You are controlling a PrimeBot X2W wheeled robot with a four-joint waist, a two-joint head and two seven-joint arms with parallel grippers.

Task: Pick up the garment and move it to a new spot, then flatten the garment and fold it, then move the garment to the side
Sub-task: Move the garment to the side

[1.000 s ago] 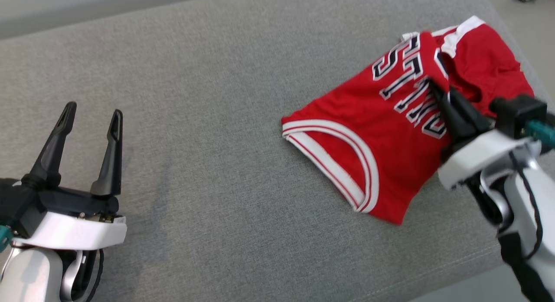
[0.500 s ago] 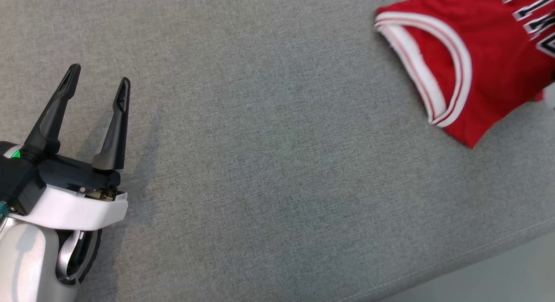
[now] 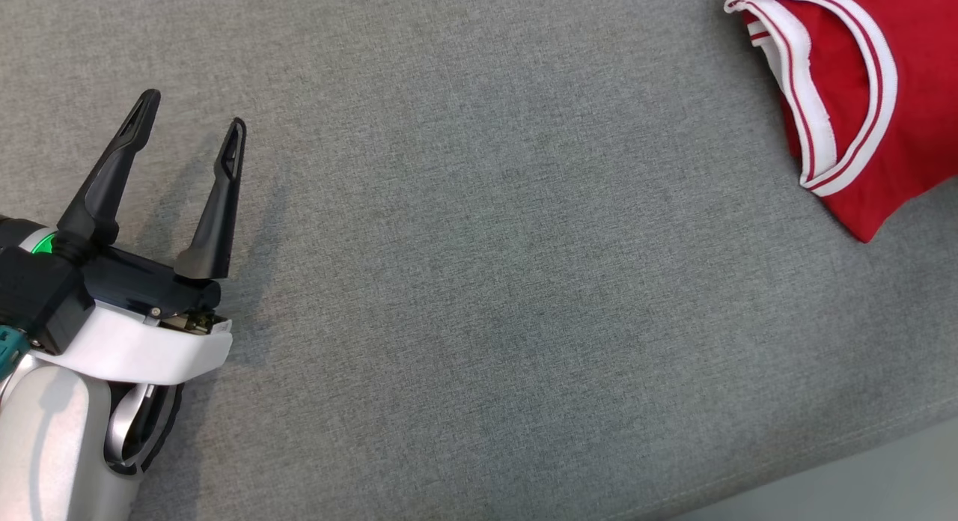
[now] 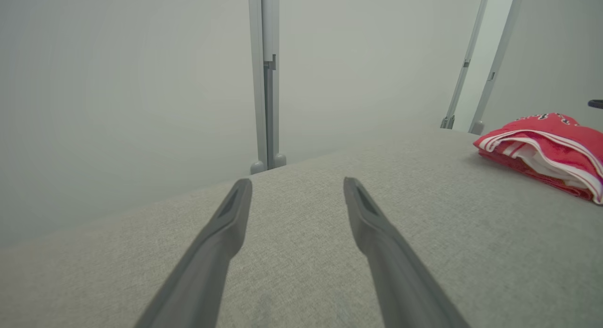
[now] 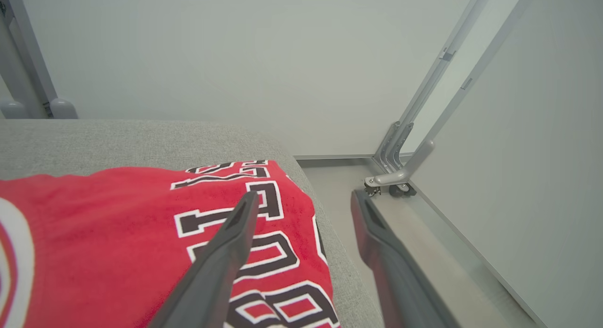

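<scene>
Right gripper [image 5: 304,210] has let go, jaws spread over the jersey [image 5: 118,233] | jersey lies folded at the grey cushion's [image 3: 479,281] right edge | left gripper [image 3: 194,117] spread wide, empty, well apart | soft, limp, light: pinch a banded edge

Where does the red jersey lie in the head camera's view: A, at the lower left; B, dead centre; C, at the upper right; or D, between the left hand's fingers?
C: the red jersey lies at the upper right of the grey cushion, well apart from the open left hand at the lower left.
</scene>
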